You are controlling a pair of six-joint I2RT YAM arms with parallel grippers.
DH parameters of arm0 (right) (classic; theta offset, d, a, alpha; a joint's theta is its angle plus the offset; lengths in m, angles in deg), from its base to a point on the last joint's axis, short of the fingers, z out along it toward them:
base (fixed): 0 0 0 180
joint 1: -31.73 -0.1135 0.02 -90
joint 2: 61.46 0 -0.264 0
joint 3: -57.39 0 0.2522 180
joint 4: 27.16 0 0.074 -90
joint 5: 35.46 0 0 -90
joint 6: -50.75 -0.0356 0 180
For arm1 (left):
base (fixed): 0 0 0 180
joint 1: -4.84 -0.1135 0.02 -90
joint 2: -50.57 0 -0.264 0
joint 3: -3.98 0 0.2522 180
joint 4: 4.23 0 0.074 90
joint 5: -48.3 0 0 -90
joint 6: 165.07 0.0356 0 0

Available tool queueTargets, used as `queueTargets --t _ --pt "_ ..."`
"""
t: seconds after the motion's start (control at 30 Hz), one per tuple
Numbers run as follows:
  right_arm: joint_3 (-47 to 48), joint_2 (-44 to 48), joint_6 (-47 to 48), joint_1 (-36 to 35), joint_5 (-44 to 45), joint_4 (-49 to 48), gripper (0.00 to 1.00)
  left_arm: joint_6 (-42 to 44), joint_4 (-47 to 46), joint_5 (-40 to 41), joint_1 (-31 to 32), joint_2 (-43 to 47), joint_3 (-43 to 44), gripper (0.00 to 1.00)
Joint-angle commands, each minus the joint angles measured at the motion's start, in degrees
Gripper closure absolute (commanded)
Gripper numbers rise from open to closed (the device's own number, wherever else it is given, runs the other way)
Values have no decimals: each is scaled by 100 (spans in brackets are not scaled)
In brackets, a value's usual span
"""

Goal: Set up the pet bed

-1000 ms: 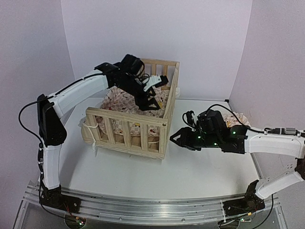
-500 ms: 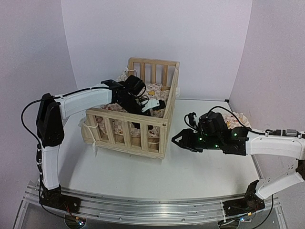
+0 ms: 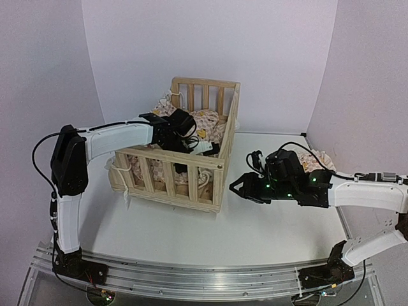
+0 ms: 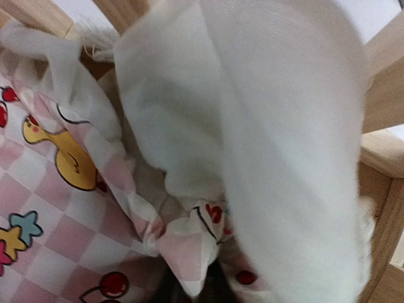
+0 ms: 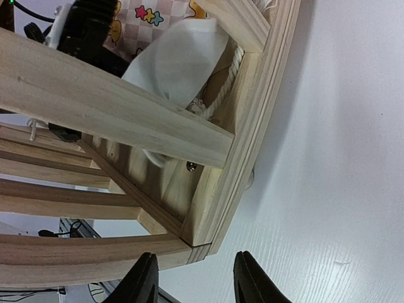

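Observation:
The pet bed (image 3: 191, 167), a light-wood slatted frame, stands mid-table. Inside it lies a pink-checkered duck cushion (image 3: 204, 120), rumpled, with its white underside (image 4: 265, 126) folded up. My left gripper (image 3: 207, 148) reaches down inside the bed near the front right corner. In the left wrist view the gripper (image 4: 199, 291) is shut on a pinched corner of the cushion (image 4: 189, 252), and its fingers are almost hidden by cloth. My right gripper (image 3: 239, 188) hovers open and empty beside the bed's front right corner (image 5: 211, 233); that corner lies just ahead of the gap between the right fingertips (image 5: 145, 281).
A small matching pillow (image 3: 320, 157) lies on the white table (image 3: 255, 236) behind my right arm. A rope tie (image 5: 221, 95) hangs at the bed's corner post. The back wall rises close behind the bed.
My left gripper has dropped from above the bed down into it and gone from open to shut on the cushion. The cushion has bunched up. The right arm has barely moved.

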Motion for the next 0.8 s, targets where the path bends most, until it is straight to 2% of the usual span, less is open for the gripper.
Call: queueTargets --t 0.0,0.17,0.27,0.37,0.53,0.63,0.77 --pt "236 -88 13 -3 -253 -19 61 155 315 -851 -67 492 340 100" --pt "412 -419 179 -15 -1256 -302 71 709 1079 -1786 -343 935 563 100" --pt "89 -326 124 -22 -1460 -1173 76 941 1449 -2259 -522 1114 653 100" --pt "-132 -222 161 -21 -1349 -1702 76 1037 1515 -2435 -542 1232 506 100" --pt "-192 -195 201 -18 -1213 -1791 78 1057 1260 -2532 -436 1229 43 100" --pt "-307 175 358 -67 -790 -1537 80 1032 1207 -2525 -381 1075 27 100" --pt "-377 743 1191 -671 169 -967 79 976 1122 -2439 -319 867 65 100"
